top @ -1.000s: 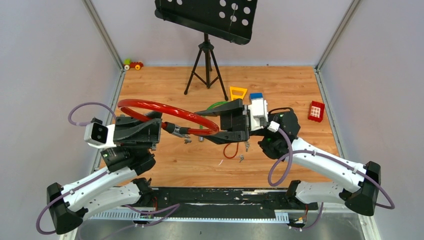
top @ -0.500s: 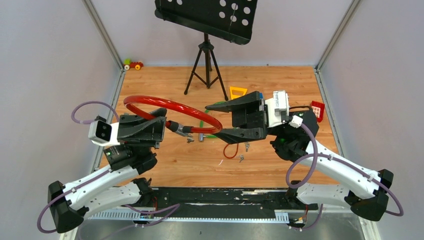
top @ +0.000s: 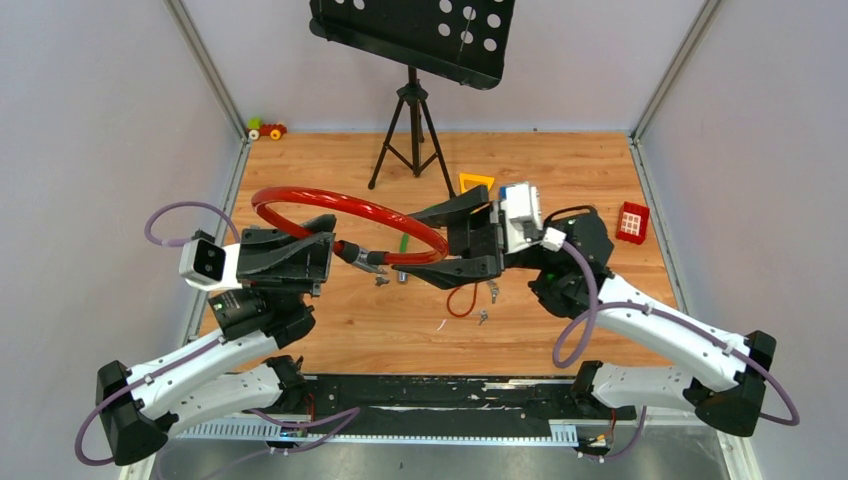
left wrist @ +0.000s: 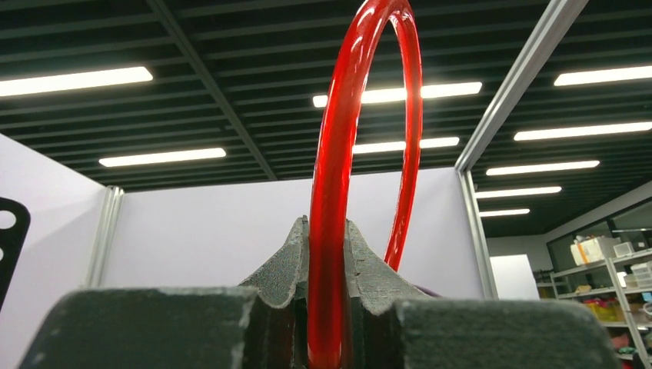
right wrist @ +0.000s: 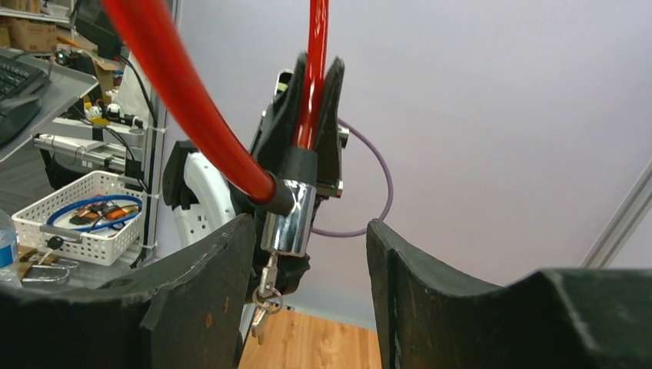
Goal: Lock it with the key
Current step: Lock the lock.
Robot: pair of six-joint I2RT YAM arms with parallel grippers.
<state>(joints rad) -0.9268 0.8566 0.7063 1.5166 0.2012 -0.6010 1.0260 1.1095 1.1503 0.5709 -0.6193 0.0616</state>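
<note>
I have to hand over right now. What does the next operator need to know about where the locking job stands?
Grippers: the left gripper is shut on the red cable and holds its loop up. The right gripper is open, and the chrome lock barrel sits ungripped just beyond the tips of its fingers.
Things: the key hangs at the barrel's lower end, seemingly seated in the keyhole.
Done: the lock is lifted and presented, and the right gripper is lined up on it.
Left: close on the key and turn it. Whether it has already been turned cannot be told.
</note>
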